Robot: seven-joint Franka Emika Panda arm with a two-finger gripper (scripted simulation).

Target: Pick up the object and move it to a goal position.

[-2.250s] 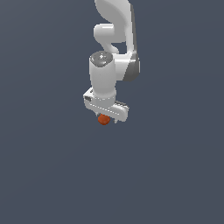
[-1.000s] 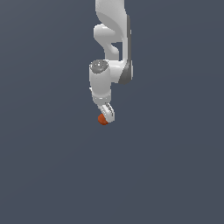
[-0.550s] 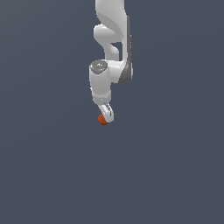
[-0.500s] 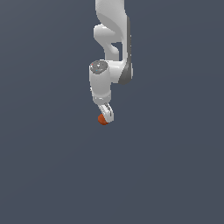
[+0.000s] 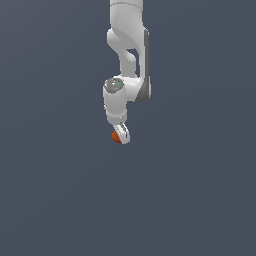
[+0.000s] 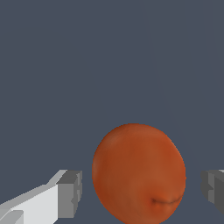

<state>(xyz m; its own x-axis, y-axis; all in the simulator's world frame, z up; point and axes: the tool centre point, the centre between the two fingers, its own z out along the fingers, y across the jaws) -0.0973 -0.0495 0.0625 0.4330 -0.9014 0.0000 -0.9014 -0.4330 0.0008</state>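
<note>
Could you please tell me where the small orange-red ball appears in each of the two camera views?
Exterior view: the small orange-red ball sits near the picture's centre, at the tip of the white gripper.
Wrist view: the ball looms large between the two grey finger pads, gaps visible either side.
Shared landmark: the gripper.

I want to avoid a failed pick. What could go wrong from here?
1. In the wrist view the orange-red ball sits between the gripper's pads with gaps on both sides; lifting now would probably leave it behind.
2. It looks closer to one pad, so closing the jaws may roll it away.
</note>
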